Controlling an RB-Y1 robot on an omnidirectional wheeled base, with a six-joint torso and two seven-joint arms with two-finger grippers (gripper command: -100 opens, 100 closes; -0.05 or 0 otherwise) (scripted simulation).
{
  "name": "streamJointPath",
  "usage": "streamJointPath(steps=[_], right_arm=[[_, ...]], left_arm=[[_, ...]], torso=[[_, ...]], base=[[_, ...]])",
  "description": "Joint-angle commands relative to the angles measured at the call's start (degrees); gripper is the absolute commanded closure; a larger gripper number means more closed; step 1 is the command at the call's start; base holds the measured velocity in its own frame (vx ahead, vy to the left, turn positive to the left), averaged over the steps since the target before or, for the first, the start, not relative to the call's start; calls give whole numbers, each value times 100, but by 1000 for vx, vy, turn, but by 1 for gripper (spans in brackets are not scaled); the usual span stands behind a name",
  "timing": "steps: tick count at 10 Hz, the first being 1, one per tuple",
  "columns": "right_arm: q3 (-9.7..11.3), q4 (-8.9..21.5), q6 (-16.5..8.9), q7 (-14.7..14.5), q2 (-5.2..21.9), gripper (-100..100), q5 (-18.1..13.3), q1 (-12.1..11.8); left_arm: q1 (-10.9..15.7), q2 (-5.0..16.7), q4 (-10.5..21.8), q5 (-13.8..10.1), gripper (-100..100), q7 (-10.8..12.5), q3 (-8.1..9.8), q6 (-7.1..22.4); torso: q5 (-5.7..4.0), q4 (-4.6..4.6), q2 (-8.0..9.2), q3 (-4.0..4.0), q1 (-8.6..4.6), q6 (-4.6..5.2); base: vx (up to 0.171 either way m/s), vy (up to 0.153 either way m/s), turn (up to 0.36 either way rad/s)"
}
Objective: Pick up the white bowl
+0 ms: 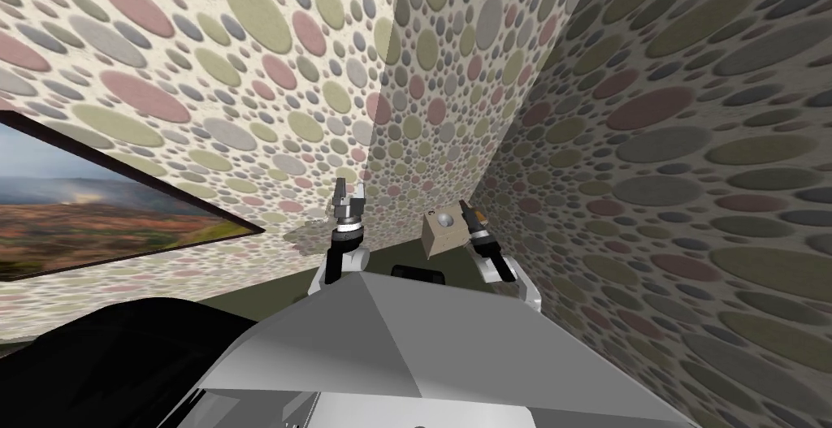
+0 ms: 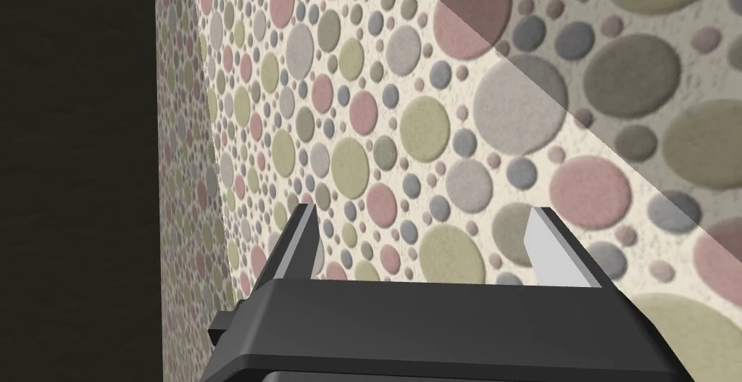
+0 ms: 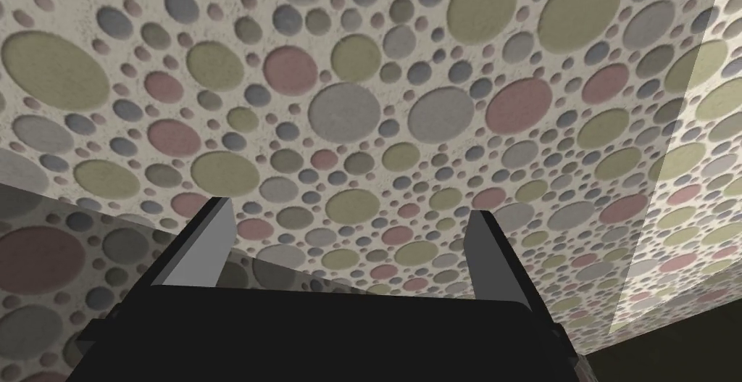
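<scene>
Bowl untouched, both arms raised near the corner of the spotted walls.
The pale grey bowl (image 1: 446, 221) sits on a small tan block (image 1: 435, 242). The right gripper (image 1: 467, 209) hangs just beside it with fingers spread and empty, likely readied for the reach, though it faces the wall rather than the bowl. The left gripper (image 1: 348, 191), also spread, stands well apart, probably kept out of the way.

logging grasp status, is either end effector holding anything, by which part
Nothing is held: left end effector and right end effector are both open and empty; the bowl sits on a block.
</scene>
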State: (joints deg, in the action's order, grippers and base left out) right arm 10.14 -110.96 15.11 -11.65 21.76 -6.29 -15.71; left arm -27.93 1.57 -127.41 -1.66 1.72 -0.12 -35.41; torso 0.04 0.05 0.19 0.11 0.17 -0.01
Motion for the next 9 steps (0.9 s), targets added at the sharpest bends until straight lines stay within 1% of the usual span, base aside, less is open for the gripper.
streamJointPath(steps=[1, 2, 3, 4, 5, 7, 8, 9], right_arm=[[36, 186, -46, -53, 99, -100, -63, 89], [137, 397, -141, -168, 276, -100, -213, 206], [137, 447, -141, -168, 276, -100, -213, 206], [245, 685, -231, -294, 455, -100, -372, 325], [245, 722, -231, -294, 455, -100, -372, 325], [479, 1141, -392, -576, 816, -100, -710, 568], [479, 1309, -392, -576, 816, -100, -710, 568], [605, 1439, -463, -731, 994, -100, -888, 689]], left_arm=[[0, 0, 0, 0, 0, 0, 0, 0], [-1, 0, 0, 0, 0, 0, 0, 0], [0, 0, 0, 0, 0, 0, 0, 0], [-1, 0, 0, 0, 0, 0, 1, 0], [0, 0, 0, 0, 0, 0, 0, 0], [0, 0, 0, 0, 0, 0, 0, 0], [0, 0, 0, 0, 0, 0, 0, 0], [-1, 0, 0, 0, 0, 0, 0, 0]], torso=[[0, 0, 0, 0, 0, 0], [-1, -1, -6, -3, -8, 3], [-1, -2, -9, -5, -5, 0], [-2, -2, -8, -5, -8, 3], [-1, -1, -3, -2, -4, 1], [-1, -1, -6, -4, -4, 0], [1, -1, -5, -3, 4, 0], [0, -1, -6, -3, -2, 4]], base=[[-24, 35, 55], [-22, 46, 104], [-29, 37, 49], [-45, 51, 100], [-32, 42, 65], [-37, 63, 151], [-28, 53, 85], [-22, 49, 114]])
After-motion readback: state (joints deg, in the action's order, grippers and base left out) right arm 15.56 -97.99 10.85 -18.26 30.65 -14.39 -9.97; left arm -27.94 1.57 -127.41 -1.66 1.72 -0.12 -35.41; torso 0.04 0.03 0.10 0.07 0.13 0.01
